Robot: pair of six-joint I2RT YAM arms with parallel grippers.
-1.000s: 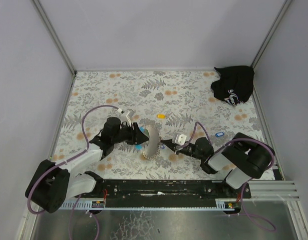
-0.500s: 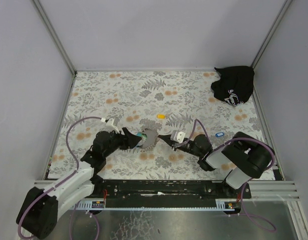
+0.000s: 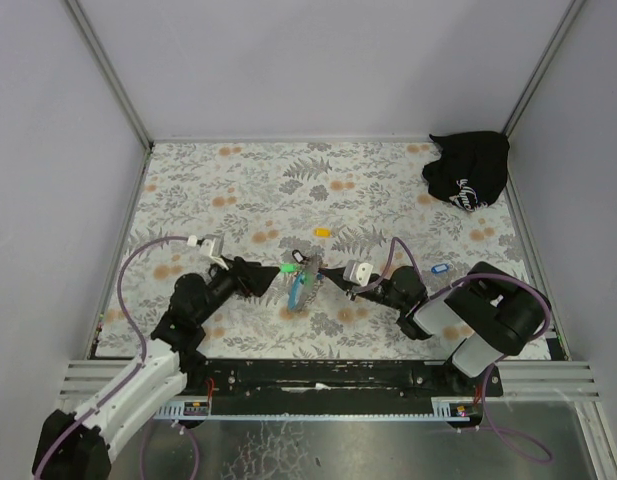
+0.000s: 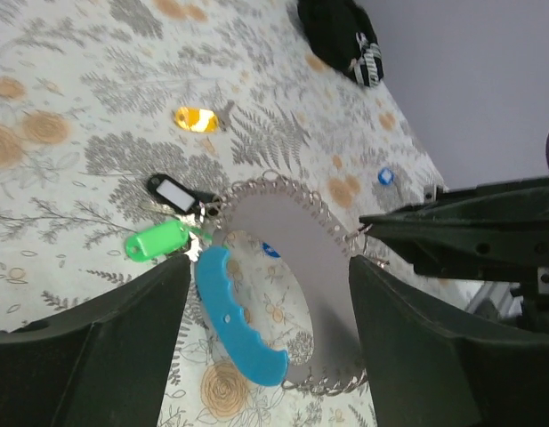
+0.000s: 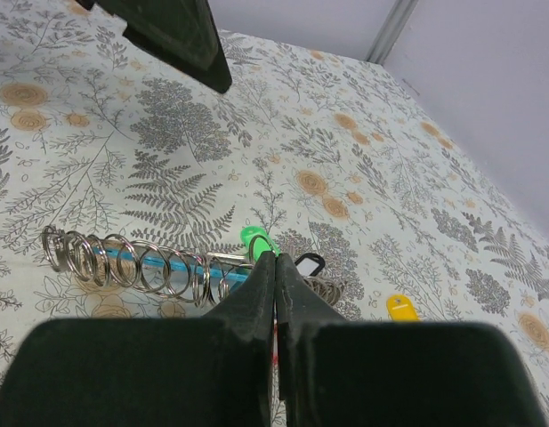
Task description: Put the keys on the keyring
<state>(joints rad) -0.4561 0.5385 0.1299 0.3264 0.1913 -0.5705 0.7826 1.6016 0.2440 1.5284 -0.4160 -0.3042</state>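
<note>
Our left claw [image 3: 268,276] has just opened wide and let go of the keyring [image 3: 300,287]. It now lies between that claw and our shut right claw [image 3: 328,273], which touches its right edge. The yellow key [image 3: 322,232] and blue key [image 3: 438,268] lie loose, so we likely need to regrasp.

A black cloth bag [image 3: 467,170] with white print is lying crumpled in the far right corner of the grey floral-patterned tabletop [image 3: 238,180], near the right wall.
</note>
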